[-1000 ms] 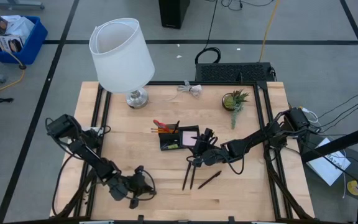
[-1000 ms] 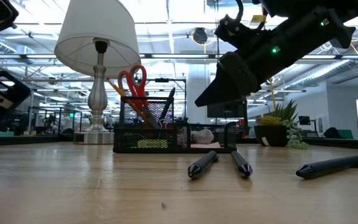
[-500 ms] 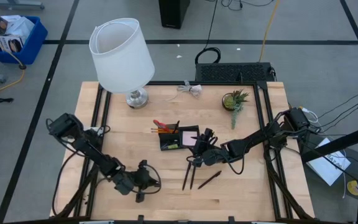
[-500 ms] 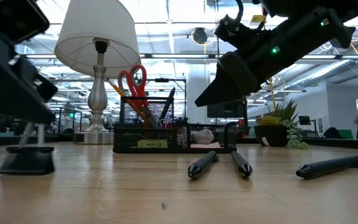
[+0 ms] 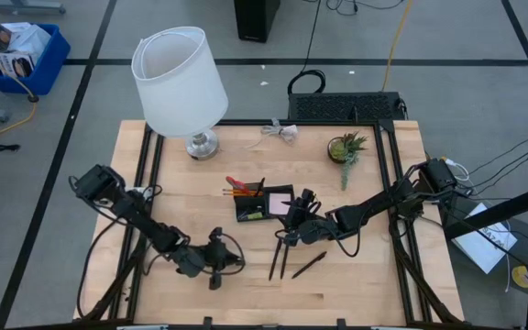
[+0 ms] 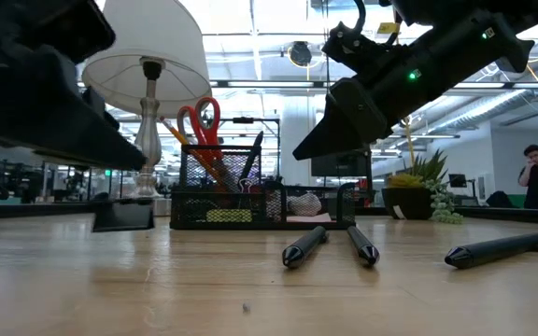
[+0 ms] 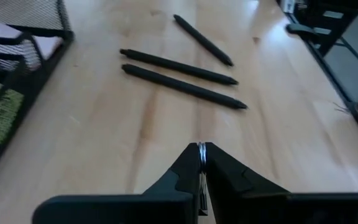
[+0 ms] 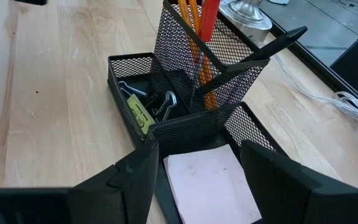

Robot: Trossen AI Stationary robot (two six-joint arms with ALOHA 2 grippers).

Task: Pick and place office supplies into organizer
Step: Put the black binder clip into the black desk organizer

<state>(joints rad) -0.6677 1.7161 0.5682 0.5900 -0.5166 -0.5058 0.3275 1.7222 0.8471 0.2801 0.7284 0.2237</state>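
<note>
- The black mesh desk organizer (image 5: pixel 264 203) stands near the middle of the pale wooden surface (image 5: pixel 191 183), and already holds red-handled scissors (image 6: pixel 199 119), thin orange pencils (image 8: pixel 188 9) and a slim black pen (image 8: pixel 278 41) in its upright cup.
- A square pink sticky-note pad (image 8: pixel 210 180) lies in the low compartment beside the cup; dark binder clips (image 8: pixel 154 99) sit in the next compartment.
- Three slim black pens (image 7: pixel 182 85) lie loose on the surface just beside the organizer, two close together and nearly parallel, the third (image 5: pixel 309 265) a little apart from them.
- The left gripper (image 7: pixel 201 163) hangs low over bare wood with its jaws pressed together and empty; the loose pens lie ahead of its tips, apart from them.
- The right gripper (image 8: pixel 197 155) hovers at the organizer's edge, jaws spread wide and holding nothing, with the sticky-note compartment between them.
- A white-shaded lamp (image 5: pixel 180 84) and a small potted green plant (image 5: pixel 346 148) stand toward the far edge of the surface.
</note>
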